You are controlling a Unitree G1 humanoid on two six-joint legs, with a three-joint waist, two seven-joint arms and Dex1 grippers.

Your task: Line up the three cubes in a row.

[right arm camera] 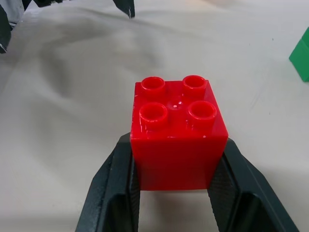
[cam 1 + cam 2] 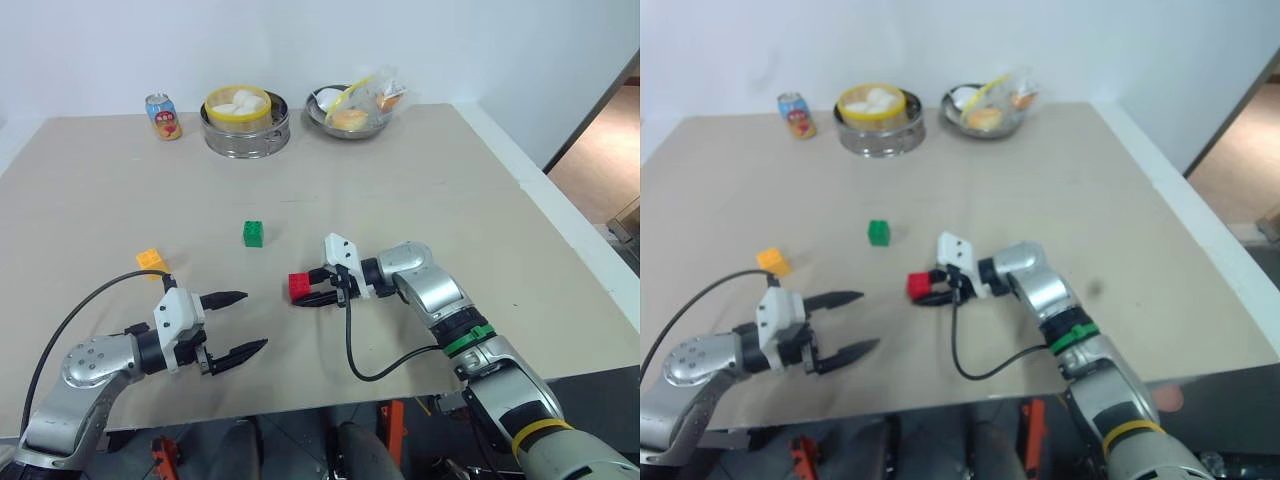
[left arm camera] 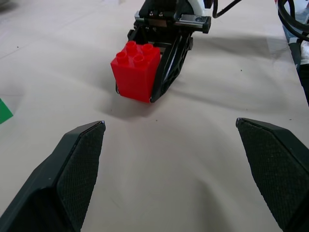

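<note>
Three cubes are on my table, one of each colour: red cube, green cube, orange cube. My right tool has the red one between its fingers, both pads against its sides, and the cube is held a little above the table, so I judge I am at the setting-down step for red; whether the grip is already slackening I cannot tell. Green lies beyond the tool's tip and a little off to its side, well apart; orange lies farther out past the tip. My left tool is spread wide and holds nothing, near the red cube. Next I should set red down, let go cleanly, back off without nudging red, then fetch another cube into line.
</note>
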